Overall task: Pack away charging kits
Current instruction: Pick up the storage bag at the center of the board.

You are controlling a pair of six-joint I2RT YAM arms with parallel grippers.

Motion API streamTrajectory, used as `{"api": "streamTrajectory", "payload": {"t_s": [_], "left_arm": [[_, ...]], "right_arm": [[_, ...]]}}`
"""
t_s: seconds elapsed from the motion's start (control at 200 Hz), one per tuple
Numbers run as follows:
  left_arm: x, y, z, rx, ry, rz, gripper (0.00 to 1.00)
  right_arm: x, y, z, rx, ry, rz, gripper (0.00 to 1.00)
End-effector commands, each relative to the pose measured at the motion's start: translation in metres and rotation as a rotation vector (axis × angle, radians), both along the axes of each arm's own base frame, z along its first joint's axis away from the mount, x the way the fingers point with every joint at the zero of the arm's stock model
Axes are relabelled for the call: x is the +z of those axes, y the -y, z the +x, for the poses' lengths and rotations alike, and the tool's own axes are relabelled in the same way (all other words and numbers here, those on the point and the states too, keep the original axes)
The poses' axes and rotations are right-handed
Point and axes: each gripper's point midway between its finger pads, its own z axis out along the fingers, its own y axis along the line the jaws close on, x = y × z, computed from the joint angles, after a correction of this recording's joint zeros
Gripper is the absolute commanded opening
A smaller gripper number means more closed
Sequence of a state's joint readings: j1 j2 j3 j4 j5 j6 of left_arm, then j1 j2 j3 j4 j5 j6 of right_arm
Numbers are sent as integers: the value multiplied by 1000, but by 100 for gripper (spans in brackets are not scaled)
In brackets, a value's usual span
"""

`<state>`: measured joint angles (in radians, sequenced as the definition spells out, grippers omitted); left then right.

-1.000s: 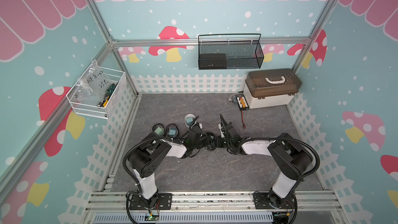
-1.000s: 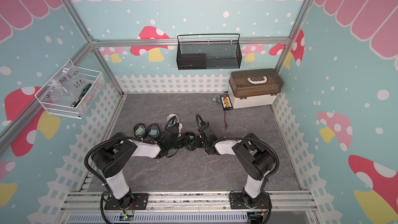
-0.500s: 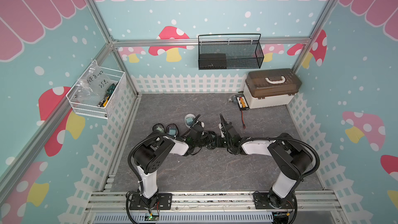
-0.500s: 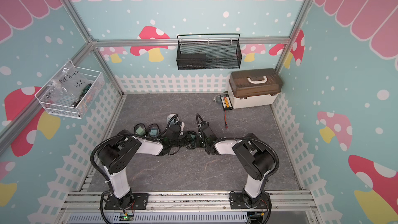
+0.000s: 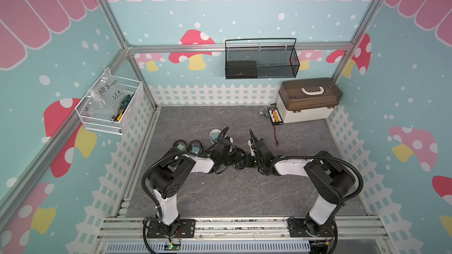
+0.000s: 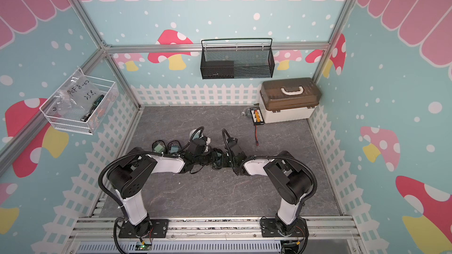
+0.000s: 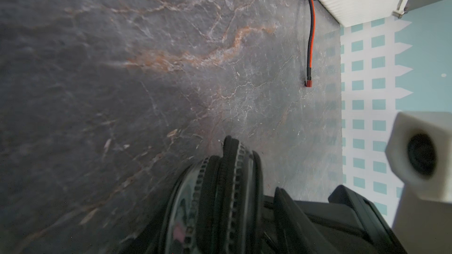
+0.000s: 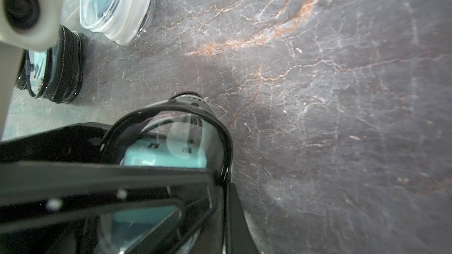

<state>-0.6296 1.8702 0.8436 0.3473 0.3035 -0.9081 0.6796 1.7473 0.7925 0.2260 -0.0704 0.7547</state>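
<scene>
Right gripper tight on black-rimmed pouch, left gripper indeterminate; open mat all around, fence well clear.

left end effector low, tips inward | right end effector clamped

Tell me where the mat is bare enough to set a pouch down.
Free: the near strip of mat between the arm bases; the back strip along the white fence; the patch right of the red wire. Crowded: mid-mat, where left arm and right arm meet at a black-rimmed pouch, beside two black-rimmed pouches and a clear pouch.
</scene>
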Motion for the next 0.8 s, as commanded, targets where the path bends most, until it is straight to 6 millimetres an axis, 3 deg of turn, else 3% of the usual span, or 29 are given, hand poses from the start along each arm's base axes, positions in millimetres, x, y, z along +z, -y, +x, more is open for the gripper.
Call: {"api": "streamTrajectory", "payload": {"t_s": [0.0,0.1,0.305,0.39,0.51,0.63,0.73,0.795], "left_arm": [[-59,-17,-33,-35,-182,140,61],[-65,-14,-33,-47,-193,165,57],[-69,-14,-33,-45,-201,171,30],[-66,-15,-32,-44,-196,173,26],[-53,-15,-29,-42,-175,175,20],[-18,-10,-22,-45,-103,135,11],[31,-9,-13,-32,4,99,0],[73,-12,-10,-13,107,60,0]], "right_arm": [[-8,-1,1,16,-15,-27,0],[-8,0,2,15,-10,-35,0],[-5,-1,3,20,-2,-31,0],[1,0,4,20,11,-28,0],[16,1,3,25,36,-22,8],[43,6,1,26,83,-14,22],[76,11,-4,32,143,9,30],[103,15,-8,38,199,33,35]]}}
